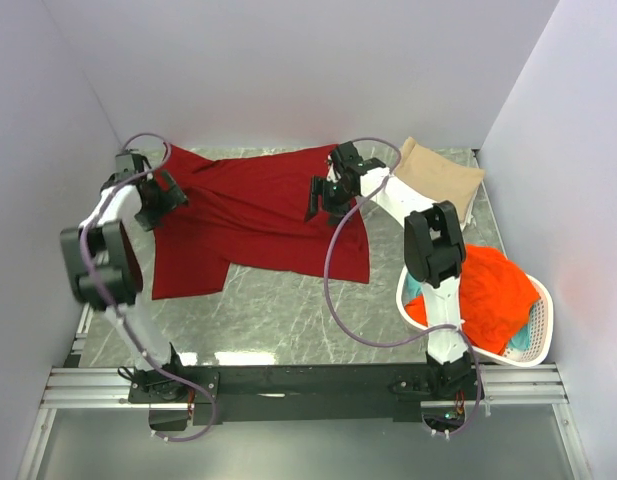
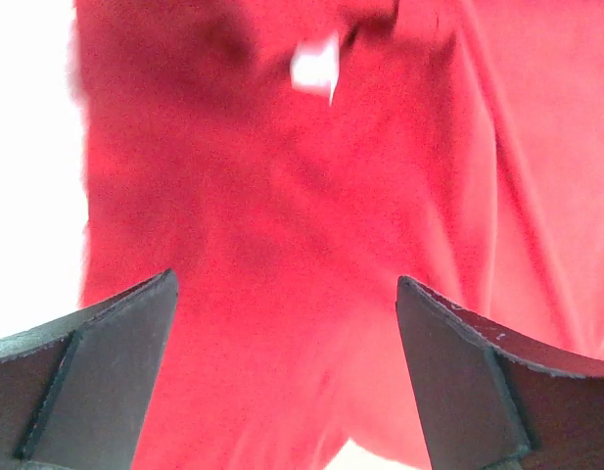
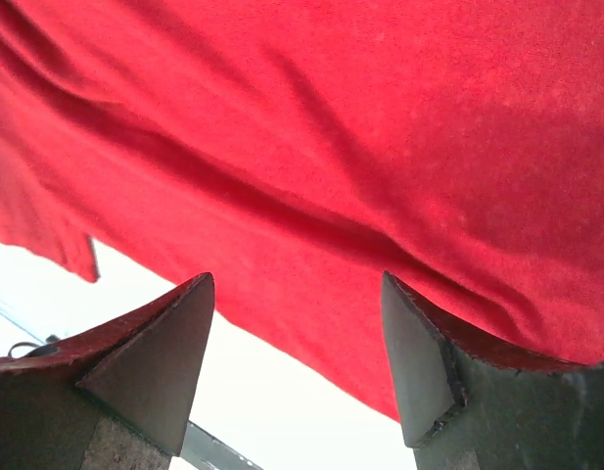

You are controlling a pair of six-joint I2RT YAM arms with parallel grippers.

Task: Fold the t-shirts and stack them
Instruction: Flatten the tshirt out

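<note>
Hovering over dark red t-shirt [image 1: 258, 215]: left gripper [image 1: 160, 203] at its 9 o'clock edge, right gripper [image 1: 321, 203] toward 3 o'clock, both with fingers spread, holding nothing. Shirt lies wrinkled, spread toward table's [image 1: 288, 310] 11 o'clock, white neck label [image 2: 314, 67] showing.

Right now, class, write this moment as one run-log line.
dark red t-shirt: spread, unfolded | left pincer: open over it | right pincer: open over it | tan t-shirt: far right | basket: holds orange-red t-shirt
</note>
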